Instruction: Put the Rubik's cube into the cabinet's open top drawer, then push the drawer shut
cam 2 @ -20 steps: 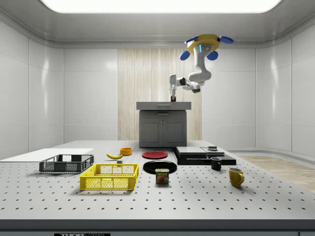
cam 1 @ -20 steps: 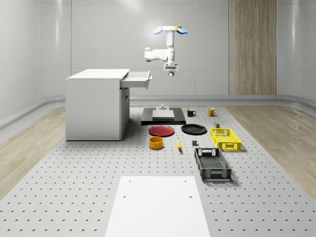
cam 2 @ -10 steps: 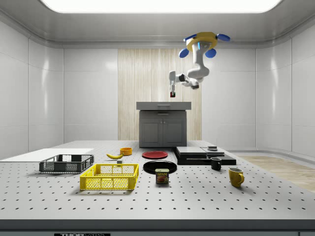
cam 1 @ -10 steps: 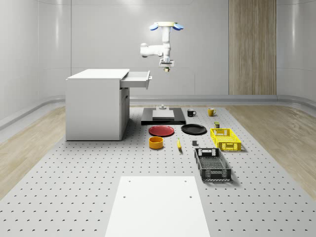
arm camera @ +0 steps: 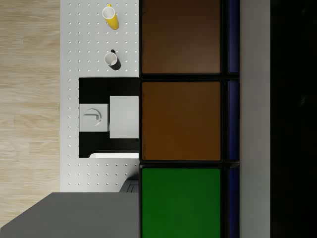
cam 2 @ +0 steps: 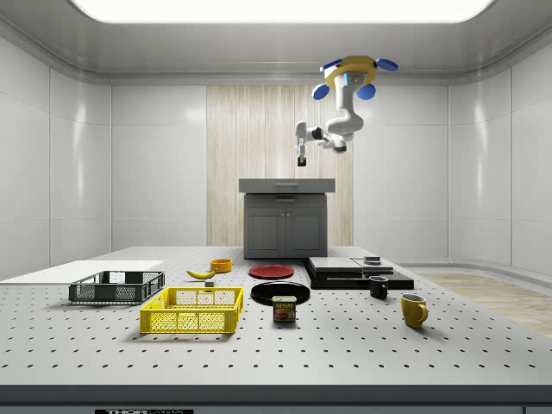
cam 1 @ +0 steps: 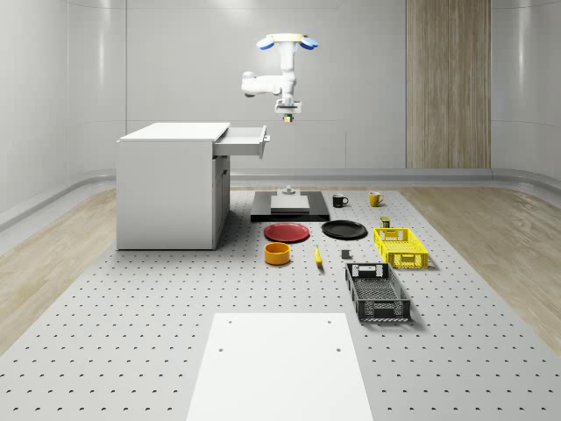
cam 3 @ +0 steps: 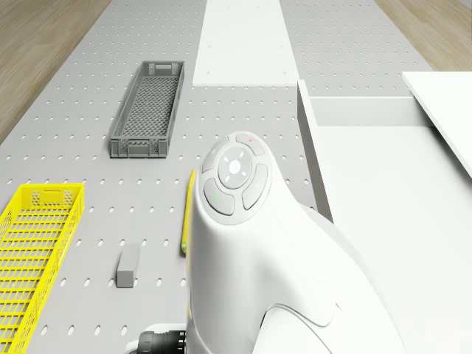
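**Cube held in the air beside the open drawer**

Drone [cam 1: 286, 41] hovers high in the room, above and just to the whole-scene view's right of the cabinet [cam 1: 171, 186]. In the side view the drone [cam 2: 353, 72] sits above the cabinet [cam 2: 286, 218], toward that view's right.

Arm hangs below the drone body, bent at the elbow. Gripper [cam 1: 287, 116] points down, higher than the top drawer [cam 1: 243, 140] and just off the drawer's front end, to the whole-scene view's right. In the side view the gripper [cam 2: 301, 160] is above the cabinet top, not touching it.

Fingers are closed on the Rubik's cube [arm camera: 181, 119]; the wrist view shows its orange, green and blue faces close against the camera. The cube is in the air, not in the drawer.

Top drawer is pulled out; the drone view shows its white interior [cam 3: 383, 199].

On the table [cam 1: 131, 307]: red plate [cam 1: 287, 231], black plate [cam 1: 344, 230], yellow bowl [cam 1: 277, 253], yellow basket [cam 1: 400, 246], grey basket [cam 1: 376, 291], two mugs at the far side [cam 1: 339, 200].
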You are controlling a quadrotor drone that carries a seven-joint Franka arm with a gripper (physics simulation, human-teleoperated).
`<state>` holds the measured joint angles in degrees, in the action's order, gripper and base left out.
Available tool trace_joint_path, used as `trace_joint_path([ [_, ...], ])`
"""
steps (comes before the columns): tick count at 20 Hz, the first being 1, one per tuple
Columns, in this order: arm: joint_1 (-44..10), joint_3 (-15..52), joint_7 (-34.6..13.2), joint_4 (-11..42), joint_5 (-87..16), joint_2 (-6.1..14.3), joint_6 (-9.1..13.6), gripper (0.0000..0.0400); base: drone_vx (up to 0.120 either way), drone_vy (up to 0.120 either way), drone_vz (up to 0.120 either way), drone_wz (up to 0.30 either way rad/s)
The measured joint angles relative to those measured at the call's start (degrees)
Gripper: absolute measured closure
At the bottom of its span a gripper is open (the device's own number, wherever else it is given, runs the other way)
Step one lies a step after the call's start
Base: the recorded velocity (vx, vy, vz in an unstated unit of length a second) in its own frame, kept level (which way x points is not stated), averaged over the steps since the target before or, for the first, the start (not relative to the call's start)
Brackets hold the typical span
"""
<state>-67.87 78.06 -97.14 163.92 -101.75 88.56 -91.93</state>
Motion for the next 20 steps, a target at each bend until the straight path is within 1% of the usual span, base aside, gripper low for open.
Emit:
trace_joint_path([
  [20,-0.13,0.07,-0.09,-0.02,0.23,0.57,-0.54,0.0075,0.0,-0.12,0.0,0.0],
])
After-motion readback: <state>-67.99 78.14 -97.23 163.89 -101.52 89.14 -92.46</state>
